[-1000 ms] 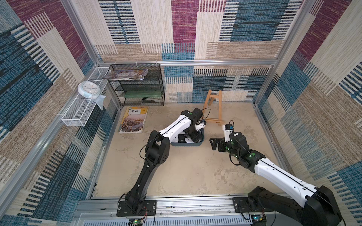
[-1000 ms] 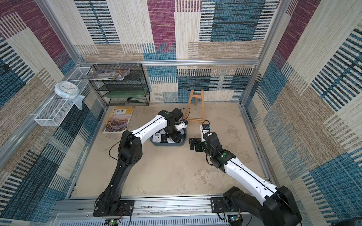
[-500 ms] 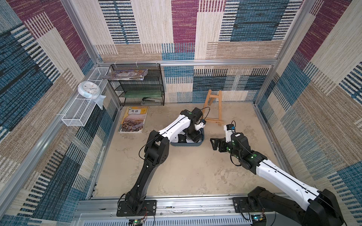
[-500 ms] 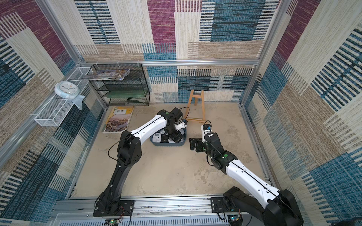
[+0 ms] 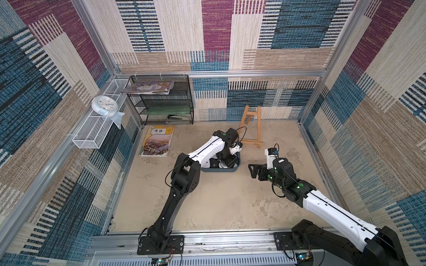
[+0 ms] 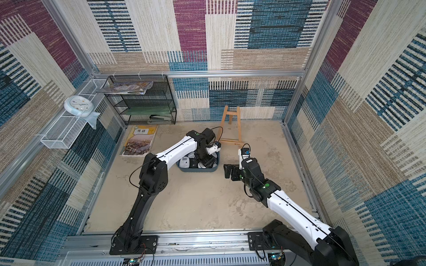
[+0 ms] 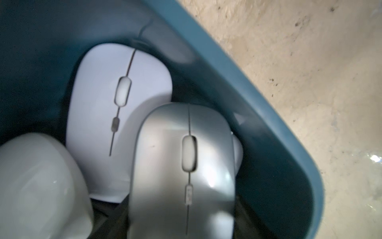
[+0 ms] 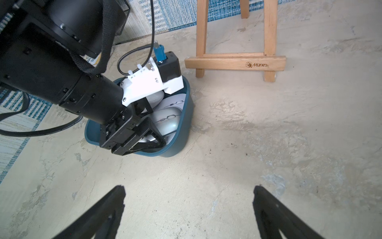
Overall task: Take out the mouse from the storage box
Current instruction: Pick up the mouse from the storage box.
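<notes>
Reaching down into the storage box (image 8: 179, 140), the left gripper (image 8: 158, 127) has the silver mouse (image 7: 182, 175) lying between its jaws. Whether they pinch it or only straddle it cannot be told. A white mouse (image 7: 99, 103) lies just past the jaws, partly under the silver one. The right gripper (image 8: 189, 207) hovers over the floor (image 8: 206, 165), jaws spread wide, with the box ahead of them near the easel (image 8: 235, 62).

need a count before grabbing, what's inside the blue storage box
At least three mice: a silver mouse lying partly over a white mouse, a third mouse beside. The left gripper covers part of the storage box.
</notes>
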You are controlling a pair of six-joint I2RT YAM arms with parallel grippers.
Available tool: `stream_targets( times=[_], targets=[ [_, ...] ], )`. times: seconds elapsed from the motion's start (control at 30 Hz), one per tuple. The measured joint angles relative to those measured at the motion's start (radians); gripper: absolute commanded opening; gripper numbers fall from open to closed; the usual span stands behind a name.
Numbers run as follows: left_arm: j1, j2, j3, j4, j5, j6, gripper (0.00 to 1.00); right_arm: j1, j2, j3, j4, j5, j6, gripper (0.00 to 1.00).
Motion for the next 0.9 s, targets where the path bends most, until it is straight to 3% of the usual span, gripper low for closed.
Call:
stream_targets(
  times=[0.57, 0.9],
  targets=[
    [-0.003, -0.294, -0.269, 0.180, -0.104, -0.098, 0.60, 0.001, 0.020, 0.013, -0.006, 0.003, 0.017, 1.00],
    [-0.005, -0.575, -0.573, 0.323, -0.170, -0.249, 0.58, 0.001, 0.042, 0.027, -0.010, 0.003, 0.029, 1.00]
  ],
)
